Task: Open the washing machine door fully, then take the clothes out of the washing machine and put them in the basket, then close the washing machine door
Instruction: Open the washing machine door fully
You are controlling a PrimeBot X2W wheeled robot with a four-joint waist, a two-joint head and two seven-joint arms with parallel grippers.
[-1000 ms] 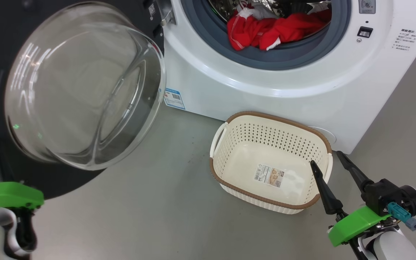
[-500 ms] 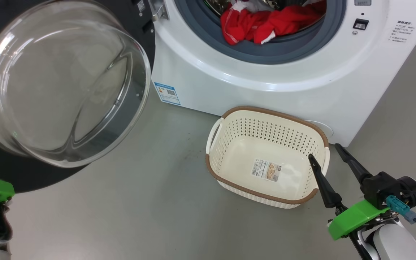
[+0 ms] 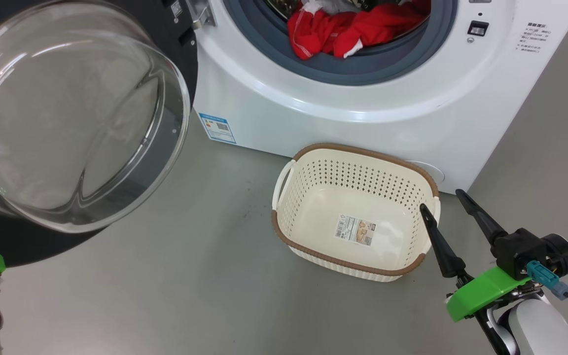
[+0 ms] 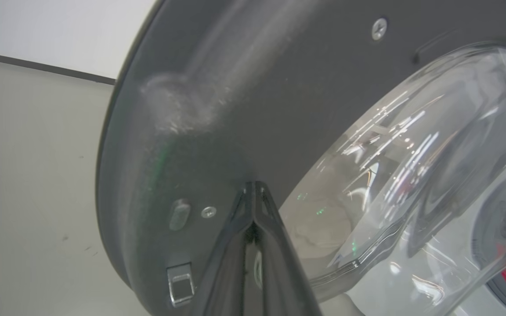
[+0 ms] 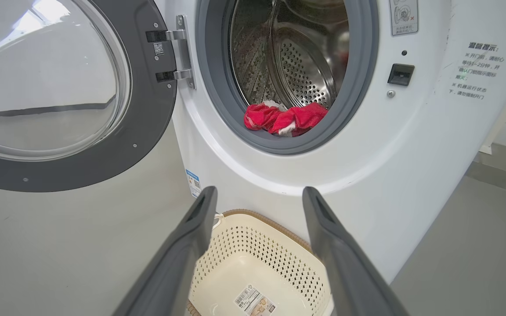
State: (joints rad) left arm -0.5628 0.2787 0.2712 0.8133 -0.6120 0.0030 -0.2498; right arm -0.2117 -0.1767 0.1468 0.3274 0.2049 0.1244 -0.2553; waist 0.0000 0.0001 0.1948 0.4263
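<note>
We see the door [image 3: 67, 123] open, clothes [image 3: 343, 29] in the drum [image 5: 299, 66] (red, some white), basket [image 3: 363, 154] before the washer [image 3: 363, 118]. Our left jaws pinch together by the door rim, our right jaws stand wide beside the basket
</note>
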